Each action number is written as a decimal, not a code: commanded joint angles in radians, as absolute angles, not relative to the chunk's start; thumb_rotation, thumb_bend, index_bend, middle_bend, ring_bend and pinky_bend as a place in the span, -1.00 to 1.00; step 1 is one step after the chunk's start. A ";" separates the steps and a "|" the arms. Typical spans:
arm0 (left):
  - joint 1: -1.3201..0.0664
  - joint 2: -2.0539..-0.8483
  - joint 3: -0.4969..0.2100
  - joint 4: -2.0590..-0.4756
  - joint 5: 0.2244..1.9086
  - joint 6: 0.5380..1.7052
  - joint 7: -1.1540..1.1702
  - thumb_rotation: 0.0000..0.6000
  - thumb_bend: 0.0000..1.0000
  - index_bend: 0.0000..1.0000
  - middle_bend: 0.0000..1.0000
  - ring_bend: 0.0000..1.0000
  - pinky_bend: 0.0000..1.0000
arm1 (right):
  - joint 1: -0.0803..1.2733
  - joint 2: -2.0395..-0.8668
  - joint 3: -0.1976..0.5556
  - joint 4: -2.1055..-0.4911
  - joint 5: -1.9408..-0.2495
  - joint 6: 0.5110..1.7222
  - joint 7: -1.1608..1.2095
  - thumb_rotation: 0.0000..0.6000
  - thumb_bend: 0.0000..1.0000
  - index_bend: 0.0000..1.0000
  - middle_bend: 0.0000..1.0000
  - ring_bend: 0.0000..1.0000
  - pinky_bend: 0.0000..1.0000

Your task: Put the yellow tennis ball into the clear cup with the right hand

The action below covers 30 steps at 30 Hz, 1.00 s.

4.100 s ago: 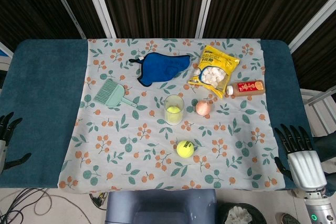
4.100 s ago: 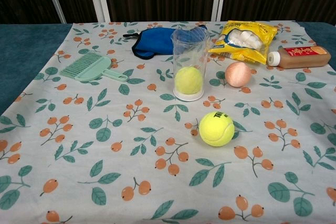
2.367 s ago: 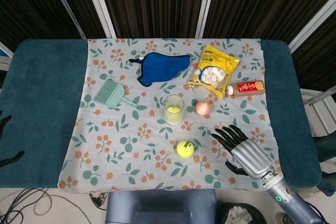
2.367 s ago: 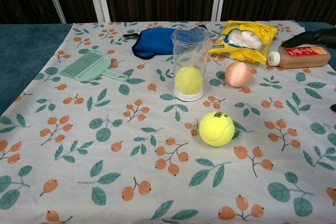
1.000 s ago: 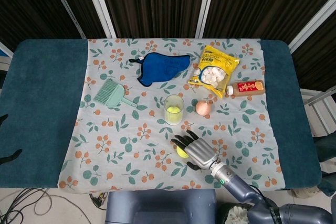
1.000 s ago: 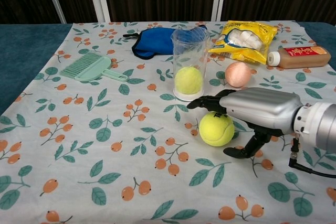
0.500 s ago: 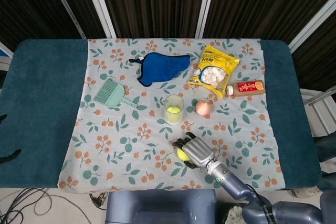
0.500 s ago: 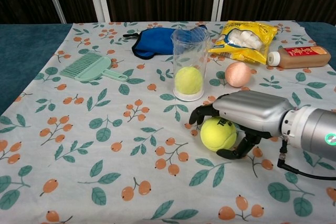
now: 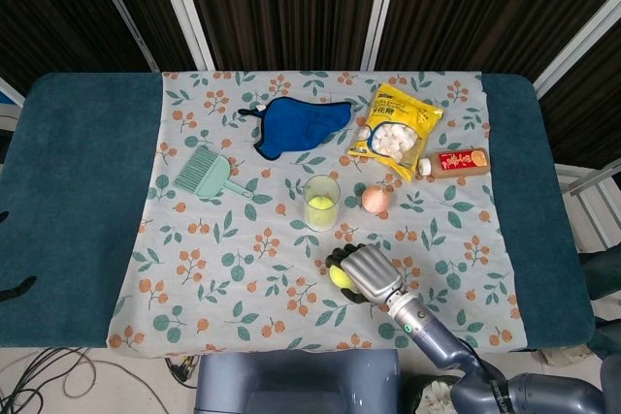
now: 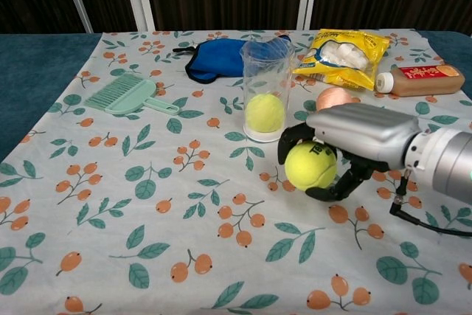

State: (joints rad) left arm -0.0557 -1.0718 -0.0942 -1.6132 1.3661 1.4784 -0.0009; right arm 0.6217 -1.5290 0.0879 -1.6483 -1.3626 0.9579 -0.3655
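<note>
Up comes the ball (image 10: pixel 310 165), off the cloth (image 10: pixel 147 204) since half a second ago, and our right hand (image 10: pixel 354 142) has it wrapped, dark fingers (image 10: pixel 293 136) curled over the top and the thumb tucked under. In the head view we see the same hand (image 9: pixel 367 274) covering most of the ball (image 9: pixel 340 277), just near side of the cup (image 9: pixel 321 203). From the chest, the cup (image 10: pixel 266 90) stands upright with another yellow ball (image 10: pixel 265 112) already sitting in its bottom, and our held ball hangs just right of it and nearer us. Behind the hand peeks a peach ball (image 10: pixel 333 97). Further back we have the blue cloth piece (image 10: pixel 221 57), the yellow snack bag (image 10: pixel 341 55), the small bottle (image 10: pixel 419 79) lying flat, and the green brush (image 10: pixel 129 96) off left. Our left hand (image 9: pixel 8 288) barely shows at the frame edge; we cannot tell how its fingers sit.
</note>
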 commanded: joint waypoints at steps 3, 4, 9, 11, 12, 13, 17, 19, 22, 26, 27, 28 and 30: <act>-0.054 -1.071 -0.092 -1.616 1.373 1.481 -0.002 1.00 -1.00 -0.72 -1.00 -0.99 -0.93 | 0.604 -1.390 0.137 -1.782 -1.372 1.033 -0.367 1.00 0.00 0.06 -0.19 0.02 0.19; -0.054 -1.071 -0.091 -1.617 1.374 1.482 -0.003 1.00 -1.00 -0.72 -1.00 -0.99 -0.93 | 0.602 -1.361 0.148 -1.806 -1.366 1.039 -0.370 1.00 0.00 0.06 -0.19 0.02 0.21; -0.055 -1.071 -0.088 -1.621 1.380 1.480 -0.004 1.00 -1.00 -0.72 -1.00 -0.99 -0.92 | 0.620 -1.231 0.221 -1.909 -1.295 1.041 -0.408 1.00 0.00 0.06 -0.19 0.02 0.01; -0.055 -1.071 -0.088 -1.622 1.380 1.479 -0.006 1.00 -1.00 -0.72 -1.00 -0.99 -0.92 | 0.636 -1.198 0.247 -1.938 -1.262 1.029 -0.416 1.00 0.00 0.06 -0.19 0.01 -0.16; -0.055 -1.071 -0.088 -1.621 1.380 1.479 -0.006 1.00 -1.00 -0.72 -1.00 -0.99 -0.93 | 0.644 -1.186 0.260 -1.949 -1.245 1.025 -0.419 1.00 0.00 0.06 -0.19 0.00 -0.11; -0.055 -1.071 -0.088 -1.621 1.380 1.479 -0.006 1.00 -1.00 -0.72 -1.00 -0.99 -0.93 | 0.653 -1.177 0.272 -1.958 -1.229 1.022 -0.423 1.00 0.00 0.06 -0.19 -0.02 -0.07; -0.056 -1.072 -0.089 -1.622 1.376 1.477 -0.008 1.00 -1.00 -0.72 -1.00 -0.99 -0.93 | 0.699 -1.168 0.317 -1.977 -1.169 1.011 -0.442 1.00 0.00 0.06 -0.19 -0.04 0.07; -0.056 -1.071 -0.088 -1.622 1.378 1.475 -0.009 1.00 -1.00 -0.72 -1.00 -0.99 -0.93 | 0.727 -1.176 0.331 -1.972 -1.136 0.992 -0.448 1.00 0.00 0.06 -0.19 -0.05 0.13; -0.056 -1.071 -0.090 -1.620 1.376 1.476 -0.012 1.00 -1.00 -0.72 -1.00 -0.99 -0.93 | 0.779 -1.202 0.344 -1.949 -1.064 0.950 -0.458 1.00 0.00 0.06 -0.19 -0.08 0.21; -0.056 -1.070 -0.092 -1.618 1.370 1.474 -0.017 1.00 -1.00 -0.72 -1.00 -0.99 -0.93 | 0.864 -1.255 0.361 -1.889 -0.956 0.906 -0.487 1.00 0.00 0.06 -0.19 -0.09 0.32; -0.055 -1.069 -0.092 -1.617 1.369 1.474 -0.017 1.00 -1.00 -0.72 -1.00 -0.99 -0.93 | 0.882 -1.270 0.364 -1.873 -0.938 0.902 -0.493 1.00 0.00 0.06 -0.19 -0.09 0.34; -0.055 -1.069 -0.093 -1.617 1.368 1.474 -0.018 1.00 -1.00 -0.72 -1.00 -0.99 -0.93 | 0.898 -1.283 0.365 -1.860 -0.920 0.898 -0.498 1.00 0.00 0.06 -0.19 -0.09 0.30; -0.055 -1.068 -0.094 -1.616 1.367 1.476 -0.023 1.00 -1.00 -0.72 -1.00 -0.99 -0.93 | 0.930 -1.308 0.368 -1.832 -0.883 0.891 -0.508 1.00 0.00 0.06 -0.19 -0.09 -0.32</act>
State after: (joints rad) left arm -0.0547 -1.0686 -0.0938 -1.6162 1.3671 1.4752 -0.0220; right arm 0.8995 -1.2791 0.3594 -1.8620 -0.9160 0.9067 -0.4915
